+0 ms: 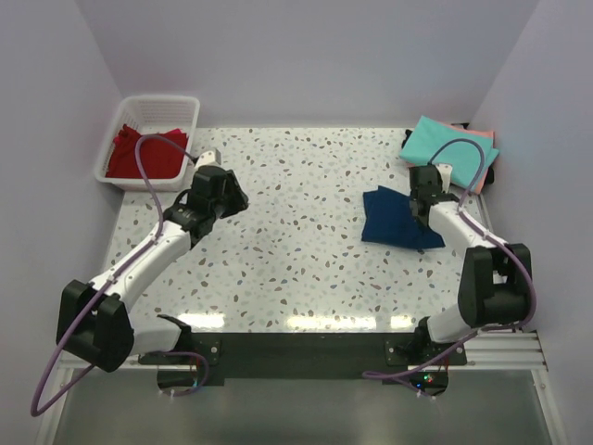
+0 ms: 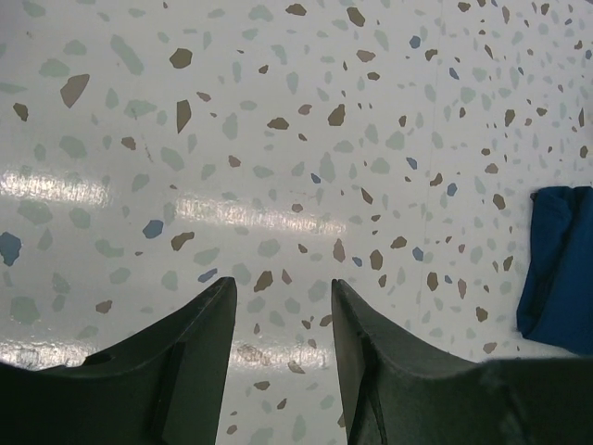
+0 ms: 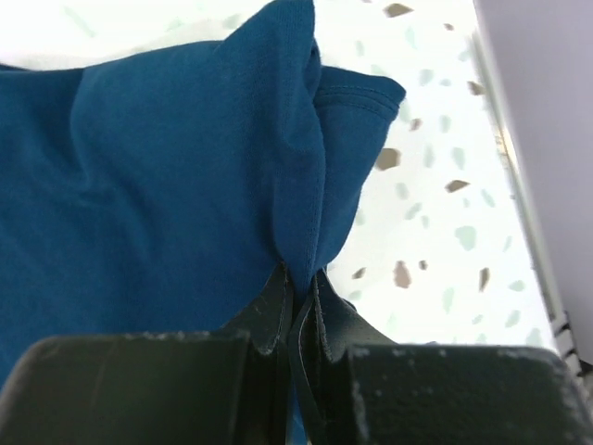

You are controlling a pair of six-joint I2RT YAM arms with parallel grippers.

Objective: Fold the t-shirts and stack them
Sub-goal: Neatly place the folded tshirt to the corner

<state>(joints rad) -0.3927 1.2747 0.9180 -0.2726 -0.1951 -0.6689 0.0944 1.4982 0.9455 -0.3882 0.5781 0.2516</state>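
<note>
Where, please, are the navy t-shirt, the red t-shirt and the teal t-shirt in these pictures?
navy t-shirt (image 1: 391, 222): top external view, middle of the bunched cloth.
red t-shirt (image 1: 162, 159): top external view, right half of the cloth.
teal t-shirt (image 1: 435, 134): top external view, far left of its top face.

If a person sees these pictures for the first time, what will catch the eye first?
First, the navy blue t-shirt, bunched up on the right side of the speckled table, with the right gripper shut on a fold of its cloth. Then the red t-shirt in the white basket at the far left corner, and the teal t-shirt at the far right. The left gripper hangs open over bare table.
</note>
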